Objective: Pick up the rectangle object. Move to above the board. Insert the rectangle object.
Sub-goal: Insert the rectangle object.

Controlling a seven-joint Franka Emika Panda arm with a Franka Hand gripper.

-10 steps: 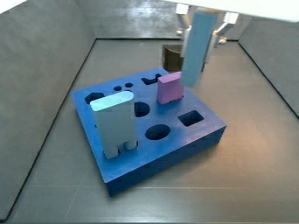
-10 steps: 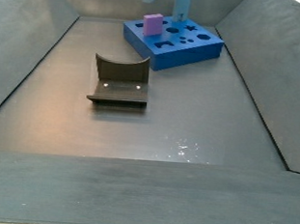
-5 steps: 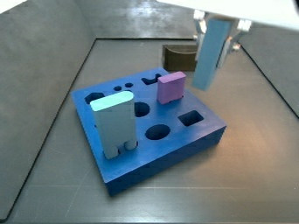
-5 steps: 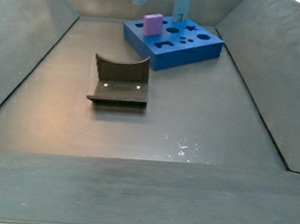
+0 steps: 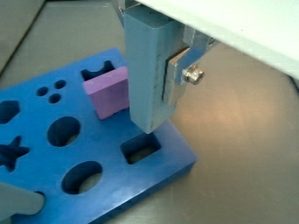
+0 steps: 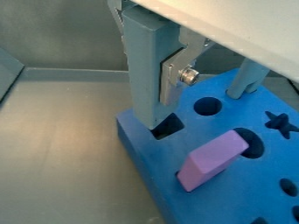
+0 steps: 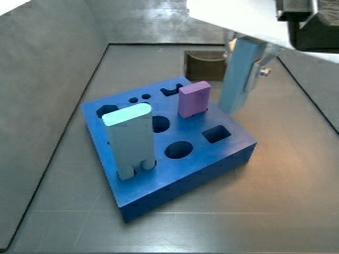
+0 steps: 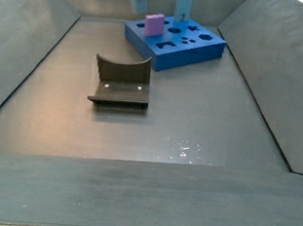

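Gripper (image 5: 176, 74) clamped on rectangle object (image 5: 149, 74), held above board (image 5: 176, 162) square slot (image 5: 142, 150); slight misalignment risks jamming on rim.

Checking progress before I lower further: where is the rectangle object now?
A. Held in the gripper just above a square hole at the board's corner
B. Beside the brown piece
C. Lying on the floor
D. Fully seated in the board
A: the gripper holds the rectangle object upright, its lower end just over the square hole of the board.
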